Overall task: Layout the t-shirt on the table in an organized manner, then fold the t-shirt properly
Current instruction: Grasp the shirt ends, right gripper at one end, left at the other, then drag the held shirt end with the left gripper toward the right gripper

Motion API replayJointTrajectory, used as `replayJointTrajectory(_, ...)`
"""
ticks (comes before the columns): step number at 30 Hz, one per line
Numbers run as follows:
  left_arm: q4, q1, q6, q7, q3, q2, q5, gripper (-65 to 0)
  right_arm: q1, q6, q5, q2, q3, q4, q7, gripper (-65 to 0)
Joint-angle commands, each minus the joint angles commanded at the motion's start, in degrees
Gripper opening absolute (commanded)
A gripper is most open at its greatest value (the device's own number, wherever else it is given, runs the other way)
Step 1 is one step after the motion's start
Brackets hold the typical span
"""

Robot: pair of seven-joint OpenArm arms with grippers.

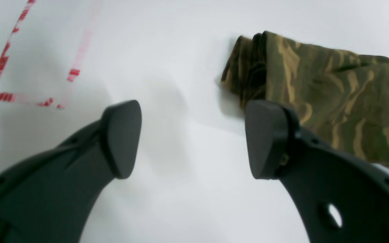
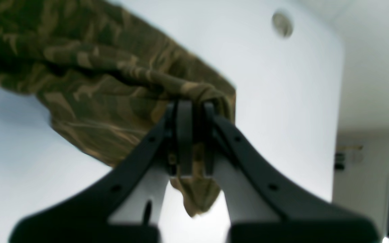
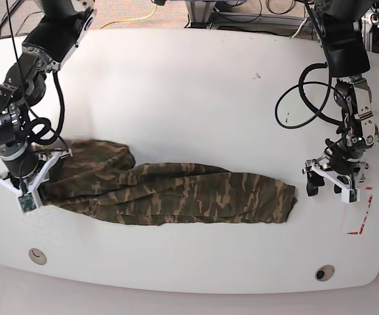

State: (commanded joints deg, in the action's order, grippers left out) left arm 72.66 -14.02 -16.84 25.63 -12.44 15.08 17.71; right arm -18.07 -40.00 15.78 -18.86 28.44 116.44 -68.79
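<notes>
Stretching lengthwise across the near half of the table (image 3: 196, 85), the t-shirt (image 3: 176, 190) lies bunched into a long band. Right fingers (image 2: 185, 135) are clamped on its bunched end, while the left fingers (image 1: 268, 138) are spread wide, empty, beside the opposite end.

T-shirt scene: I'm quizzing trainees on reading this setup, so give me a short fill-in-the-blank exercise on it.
1. The right end effector is shut on the ____ t-shirt.
2. The left end effector is ____ and holds nothing.
3. The t-shirt lies stretched in a long bunched band, not yet ____.
4. The tape beside the left end effector on the table is ____.

Missing words: camouflage; open; folded; red
</notes>
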Motion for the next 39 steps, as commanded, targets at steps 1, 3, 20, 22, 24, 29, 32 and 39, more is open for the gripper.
replayJointTrajectory(1,0.5,0.0,0.0,0.0,0.4,0.0,0.0,-20.4,-1.0,0.00,0.0,-0.5,0.0,0.0,0.0,-64.5)
replayJointTrajectory(3,1.8,0.3,0.0,0.0,1.1,0.0,0.0,-20.4,-3.0,0.00,0.1,-1.8,-0.6,-0.1,0.0,-64.5)
replayJointTrajectory(20,4.5,0.4,-3.7,0.1,5.3,-2.0,0.0,-20.4,-16.7,0.00,-0.4,-6.5,-10.5,-0.1,-0.1,-64.4)
replayJointTrajectory(22,4.6,0.4,-7.0,0.1,5.5,-2.1,0.2,-20.4,-16.9,0.00,-0.4,-6.2,-10.9,-0.1,-0.1,-64.4)
replayJointTrajectory(24,5.5,0.4,-9.6,1.1,5.9,-3.3,1.9,-20.4,-16.9,0.00,-0.4,-6.2,-11.3,-0.1,-0.1,-64.4)
replayJointTrajectory(29,9.0,1.4,-13.3,9.1,7.6,-5.6,8.3,-20.4,-15.7,0.00,-0.4,-6.2,-12.0,-0.7,-0.1,-64.4)
replayJointTrajectory(32,11.6,1.8,-13.7,9.8,10.1,-6.9,10.0,-20.4,-15.0,0.00,-0.4,-5.5,-12.0,-0.7,-0.1,-64.4)
replayJointTrajectory(39,12.7,3.9,-13.8,10.8,12.0,-10.6,9.8,-20.4,-13.2,0.00,-0.5,-4.2,-11.8,-0.8,-0.1,-64.4)
